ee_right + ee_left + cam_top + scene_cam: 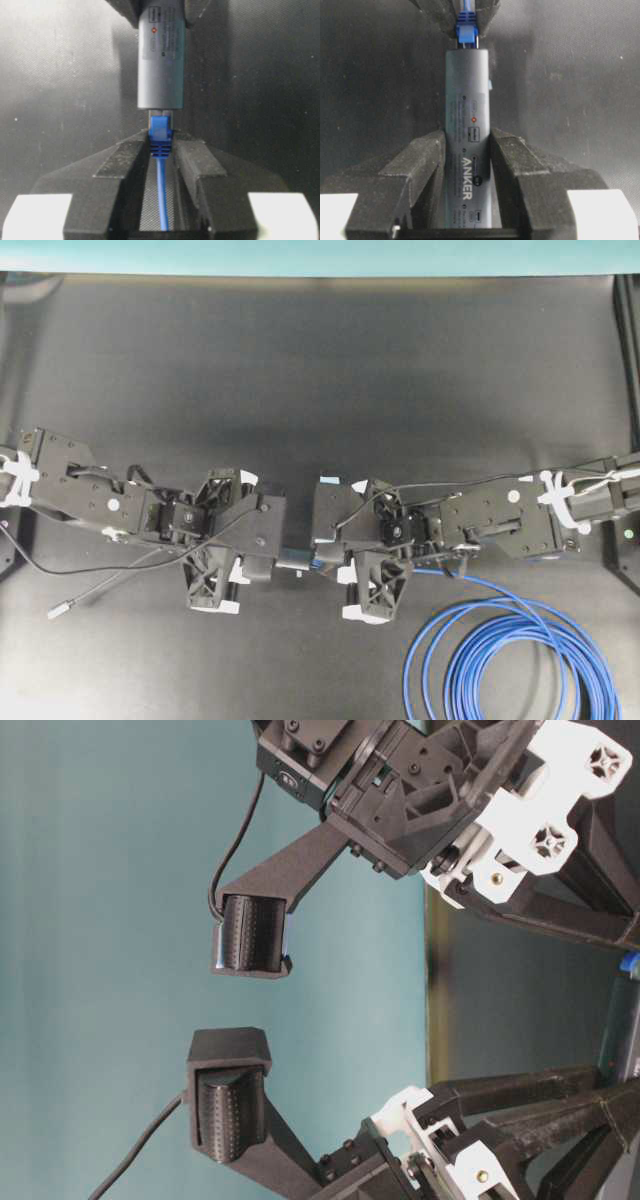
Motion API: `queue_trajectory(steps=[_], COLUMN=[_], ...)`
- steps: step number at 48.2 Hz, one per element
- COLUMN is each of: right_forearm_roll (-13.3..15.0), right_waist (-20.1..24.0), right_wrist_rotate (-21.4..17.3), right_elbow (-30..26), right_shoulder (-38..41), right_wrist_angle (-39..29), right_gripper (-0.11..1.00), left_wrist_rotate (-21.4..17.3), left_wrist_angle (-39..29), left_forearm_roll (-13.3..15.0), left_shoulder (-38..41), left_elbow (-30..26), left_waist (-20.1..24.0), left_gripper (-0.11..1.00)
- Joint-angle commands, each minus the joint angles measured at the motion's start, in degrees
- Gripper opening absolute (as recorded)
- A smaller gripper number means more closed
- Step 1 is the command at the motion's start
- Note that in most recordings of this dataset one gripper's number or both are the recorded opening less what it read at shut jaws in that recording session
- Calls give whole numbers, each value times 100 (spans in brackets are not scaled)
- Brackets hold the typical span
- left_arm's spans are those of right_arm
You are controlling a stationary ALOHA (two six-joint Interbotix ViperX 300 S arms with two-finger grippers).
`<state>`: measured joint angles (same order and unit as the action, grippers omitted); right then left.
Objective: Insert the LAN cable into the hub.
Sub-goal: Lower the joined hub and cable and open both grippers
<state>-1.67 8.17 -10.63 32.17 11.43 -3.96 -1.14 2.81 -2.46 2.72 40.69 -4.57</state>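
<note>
While the left gripper (467, 165) clamps the hub (468, 135) between its fingers, the right gripper (161, 160) pinches the LAN cable (161, 195) just behind its blue plug (160, 131), whose tip meets the hub's end above the dark table (320, 370).

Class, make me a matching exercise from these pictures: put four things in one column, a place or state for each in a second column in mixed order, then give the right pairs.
Things:
1. hub
2. LAN cable plug
3. cable coil
4. silver plug

Places or states:
A. lying in loops on the table, at the right of the overhead view
B. clamped in the left gripper
C. at the hub's end port, gripped by the right gripper
D. lying loose on the table, at the left of the overhead view

Pairs: 1-B, 2-C, 3-A, 4-D
</note>
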Motion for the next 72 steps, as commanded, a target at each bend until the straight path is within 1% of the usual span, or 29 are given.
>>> queue_trajectory(steps=[1,10,12,17,19,21,26,29,33,34,36,37,40,43,45,51,57,64,72], right_forearm_roll=[9,9,9,9,9,9,0,0,-9,-9,-9,-9,-18,-18,-18,-26,-62,-79,-79], right_waist=[-44,-44,-53,-62,-62,-62,-53,-62,-62,-53,-53,-53,-53,-53,-44,-18,0,-9,-9], right_wrist_rotate=[18,0,0,-26,-35,-44,-53,-53,-62,-62,-62,-62,-70,-79,-79,-88,-88,-79,-79], right_elbow=[-202,-202,-202,-193,-193,-176,-167,-167,-141,-132,-123,-123,-97,-79,-53,62,308,650,940], right_shoulder=[-70,-70,-70,-70,-70,-70,-70,-70,-88,-88,-88,-97,-105,-114,-123,-193,-422,-809,-1239], right_wrist_angle=[88,88,88,97,97,97,97,79,70,70,79,79,97,97,97,88,97,220,343], right_gripper=[13,14,17,34,44,52,67,72,73,73,73,73,73,73,73,73,73,73,73], left_wrist_rotate=[0,-18,-18,-9,0,9,53,141,325,369,422,439,483,510,510,466,492,527,510], left_wrist_angle=[-9,9,9,18,9,-18,-70,-141,-185,-193,-193,-202,-193,-202,-193,-211,-387,-501,-519], left_forearm_roll=[-18,-18,-18,-18,-18,-18,-18,-18,-18,-18,-18,-18,-18,-18,-18,-18,-18,-18,-18], left_shoulder=[-88,-88,-88,-88,-88,-88,-97,-97,-97,-97,-97,-97,-97,-88,-88,-114,-343,-914,-1547], left_elbow=[-114,-79,-70,-53,-44,-35,9,26,53,62,79,79,88,88,97,149,281,580,773], left_waist=[-26,-26,-26,-26,-26,-26,-9,9,53,53,62,62,70,70,62,62,62,26,9], left_gripper=[28,28,28,28,28,28,28,28,30,32,43,51,69,83,88,87,87,87,87])
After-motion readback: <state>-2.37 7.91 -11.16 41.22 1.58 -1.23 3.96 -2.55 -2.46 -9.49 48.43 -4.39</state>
